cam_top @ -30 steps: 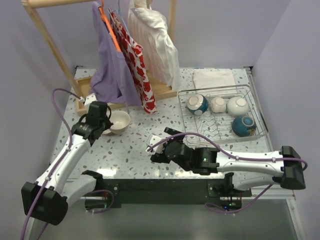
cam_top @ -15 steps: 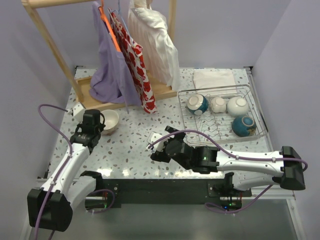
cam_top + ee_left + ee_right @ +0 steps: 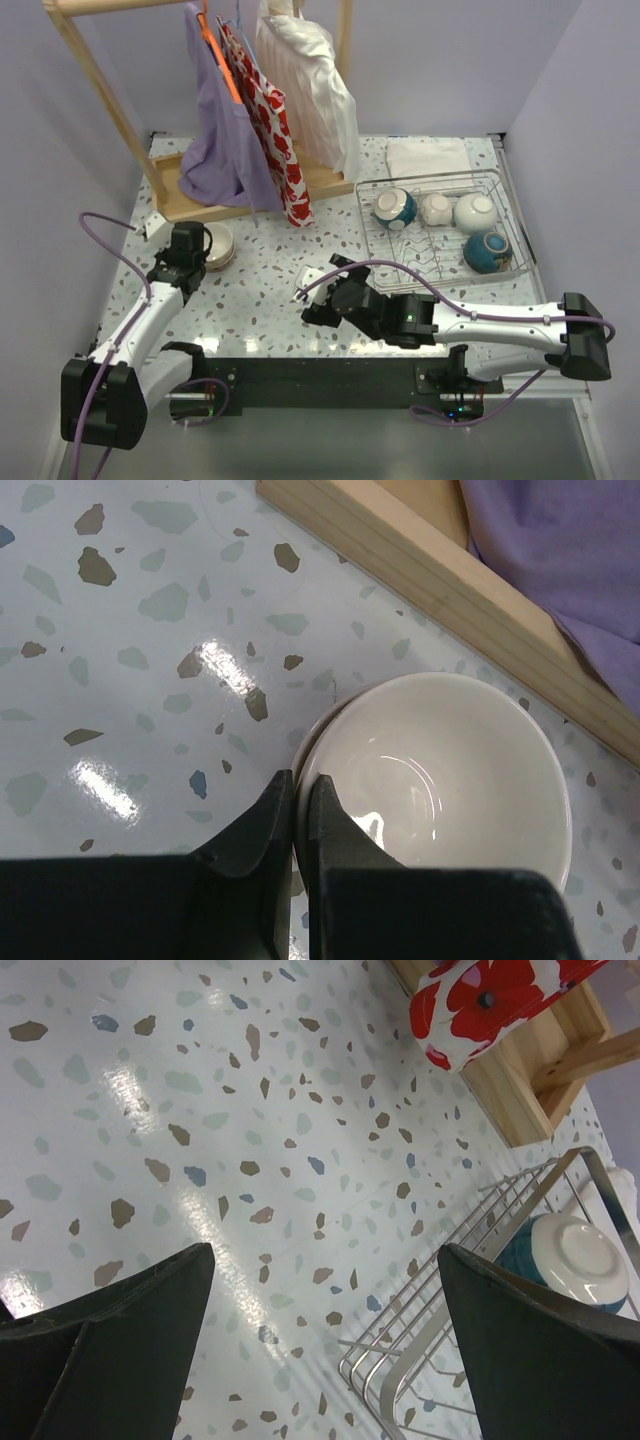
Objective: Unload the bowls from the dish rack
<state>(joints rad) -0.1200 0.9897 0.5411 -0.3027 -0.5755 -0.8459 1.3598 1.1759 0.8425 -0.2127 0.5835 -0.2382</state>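
The dish rack (image 3: 440,235) stands at the right and holds two teal-blue bowls (image 3: 395,208) (image 3: 487,252), a small cream bowl (image 3: 436,208) and a white bowl (image 3: 474,212). My left gripper (image 3: 192,248) is shut on the near rim of a cream bowl (image 3: 440,770), which sits low on the table by the wooden base. A second pale rim (image 3: 303,742) shows just under its left edge. My right gripper (image 3: 318,292) is open and empty over the table, left of the rack. The rack's corner (image 3: 450,1340) and a teal bowl (image 3: 565,1255) show in the right wrist view. The red floral cloth is in view.
A wooden clothes stand (image 3: 300,185) with hanging purple, red-flowered and white cloth occupies the back left. Its base beam (image 3: 450,590) runs just behind the held bowl. A folded white towel (image 3: 428,156) lies behind the rack.
My left gripper has carried the cream bowl leftwards and set it lower beside the wooden base. The right arm has barely moved.
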